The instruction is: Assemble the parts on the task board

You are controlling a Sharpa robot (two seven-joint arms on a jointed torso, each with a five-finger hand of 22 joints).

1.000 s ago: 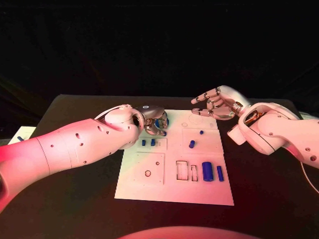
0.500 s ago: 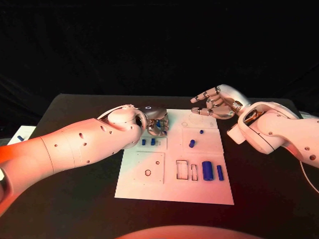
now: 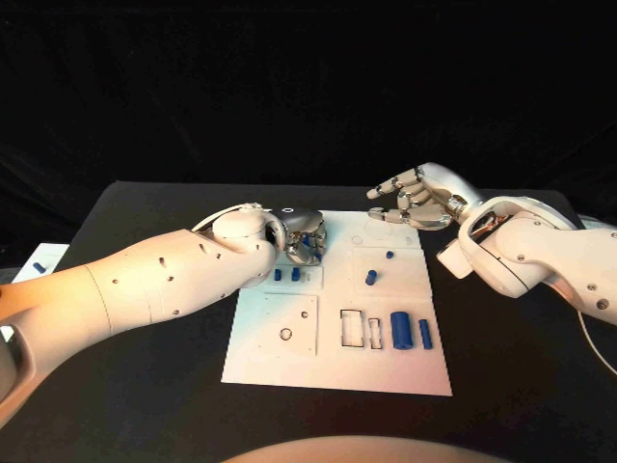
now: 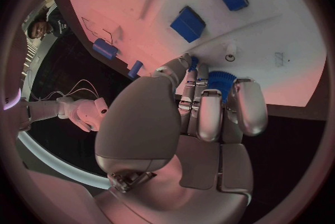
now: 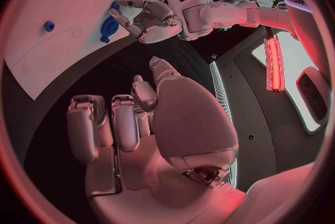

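Observation:
The white task board (image 3: 295, 359) lies in the middle of the black table. My left hand (image 3: 303, 239) is low over the board's far left corner and its fingers (image 4: 209, 118) grip a blue ridged round part (image 4: 222, 80), which touches the board. That left hand (image 5: 155, 16) and the round part (image 5: 108, 25) also appear in the right wrist view. My right hand (image 3: 415, 199) hovers above the board's far right edge, fingers (image 5: 124, 123) curled in on nothing. Two small blue blocks (image 3: 286, 275) stand just in front of the left hand.
More blue parts sit on the board: a small peg (image 3: 389, 256), a short piece (image 3: 371, 279), and a thick cylinder (image 3: 400, 331) beside a slimmer one (image 3: 425, 335) at the near right. Outlined slots (image 3: 353, 329) lie left of them. A small blue item (image 3: 38, 267) lies off the table's left edge.

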